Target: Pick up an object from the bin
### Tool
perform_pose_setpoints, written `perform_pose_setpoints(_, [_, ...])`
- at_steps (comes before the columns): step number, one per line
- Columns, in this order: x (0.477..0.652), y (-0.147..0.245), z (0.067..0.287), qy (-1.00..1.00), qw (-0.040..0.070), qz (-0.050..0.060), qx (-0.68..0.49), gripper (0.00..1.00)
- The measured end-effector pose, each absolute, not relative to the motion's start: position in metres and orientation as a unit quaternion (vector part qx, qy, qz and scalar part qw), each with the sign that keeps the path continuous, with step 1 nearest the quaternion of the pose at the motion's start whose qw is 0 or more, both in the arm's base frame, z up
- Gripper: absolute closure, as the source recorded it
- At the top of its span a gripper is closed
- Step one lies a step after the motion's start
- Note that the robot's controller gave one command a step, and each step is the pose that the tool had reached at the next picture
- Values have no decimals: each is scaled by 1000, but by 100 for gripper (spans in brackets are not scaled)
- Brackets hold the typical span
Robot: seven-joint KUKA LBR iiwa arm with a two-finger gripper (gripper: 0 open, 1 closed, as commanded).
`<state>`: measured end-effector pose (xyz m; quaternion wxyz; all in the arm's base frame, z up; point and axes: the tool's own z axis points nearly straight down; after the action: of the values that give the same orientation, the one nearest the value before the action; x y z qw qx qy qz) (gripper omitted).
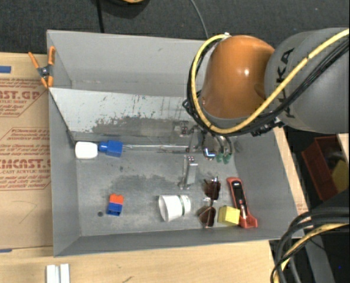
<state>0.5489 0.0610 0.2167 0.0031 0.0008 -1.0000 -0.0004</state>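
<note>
My gripper (pixel 189 177) hangs under the orange wrist cover, right of the bin's middle and low over the floor. Just below it a short white cylinder (pixel 173 207) lies on its side near the front wall. To the right of that lie brown sunglasses (pixel 209 201), a yellow block (pixel 228 215) and a red tool with a black insert (pixel 241 202). Nothing shows in the gripper.
A white and blue capped piece (pixel 98 150) with a thin metal rod lies at the left, by the back slope. A small orange and blue block (pixel 115 204) sits at the front left. The arm covers the bin's right rear.
</note>
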Motion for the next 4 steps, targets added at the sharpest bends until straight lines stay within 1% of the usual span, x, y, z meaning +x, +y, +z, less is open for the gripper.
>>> perform_pose_setpoints(1, [550, 61, 221, -1000, -1, -1, 0, 0])
perform_pose_setpoints(2, [540, 49, 190, -1000, -5, -1, 21, 0])
perform_pose_setpoints(3, [520, 33, 129, -1000, -2, -1, 29, 0])
perform_pose_setpoints(4, [504, 12, 98, -1000, -1, -2, 8, 0])
